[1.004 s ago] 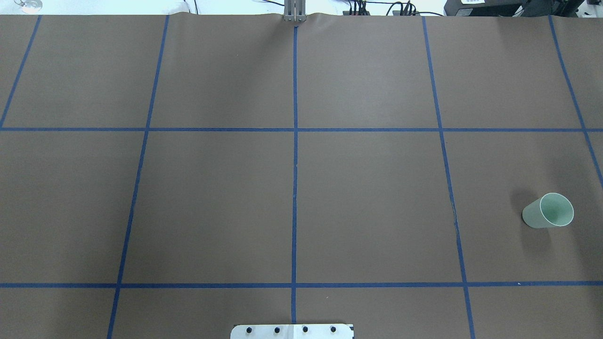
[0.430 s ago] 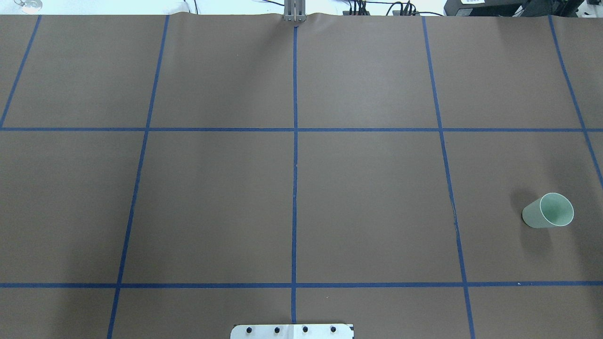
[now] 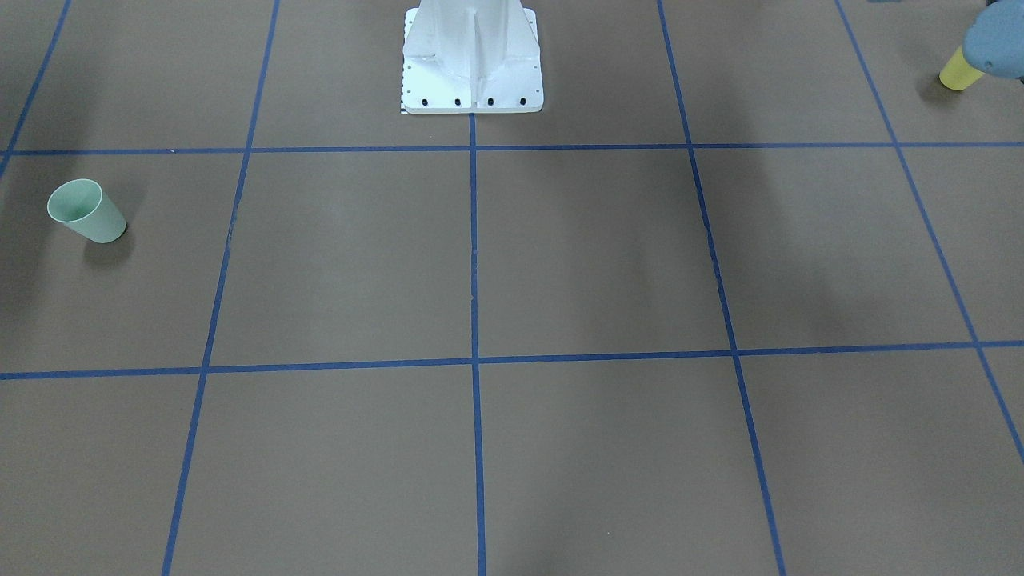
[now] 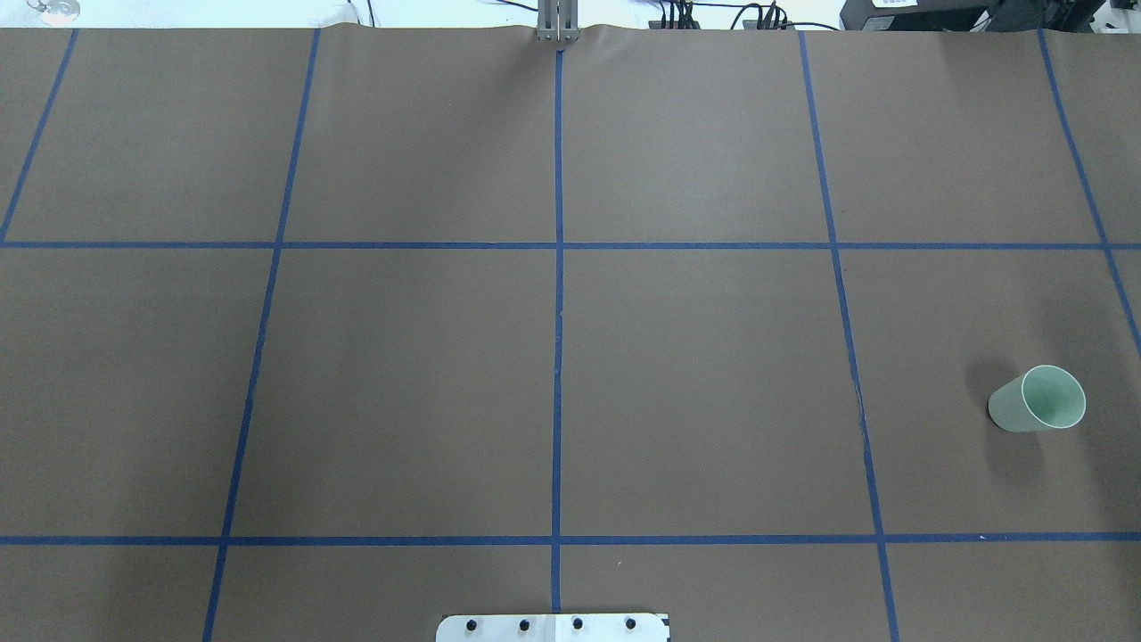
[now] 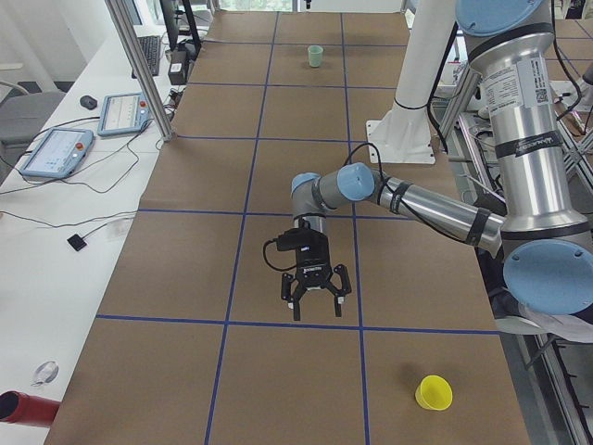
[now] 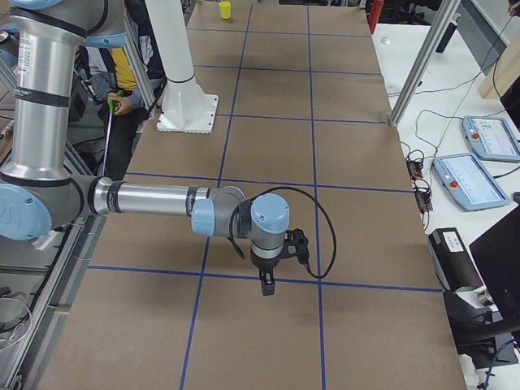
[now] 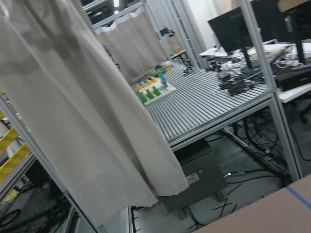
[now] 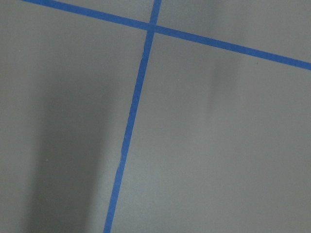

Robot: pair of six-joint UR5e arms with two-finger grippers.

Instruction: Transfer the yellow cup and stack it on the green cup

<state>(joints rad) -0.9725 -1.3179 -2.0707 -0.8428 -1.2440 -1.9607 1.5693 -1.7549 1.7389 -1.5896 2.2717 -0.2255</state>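
Left hand (image 5: pixel 316 310) hangs over brown table (image 5: pixel 185 389) gridded with blue tape (image 5: pixel 185 320)

The green cup (image 3: pixel 86 212) sits well apart from the yellow cup (image 3: pixel 958 70), which a blue-grey arm part (image 3: pixel 996 46) seems to overlap.

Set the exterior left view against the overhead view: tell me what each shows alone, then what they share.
Only the exterior left view shows the yellow cup, on the table near the camera, and the left gripper hanging over the table. Only the overhead view looks clearly into the open mouth of the green cup; it shows no arm. Both show the green cup, the blue tape lines and the white base plate.
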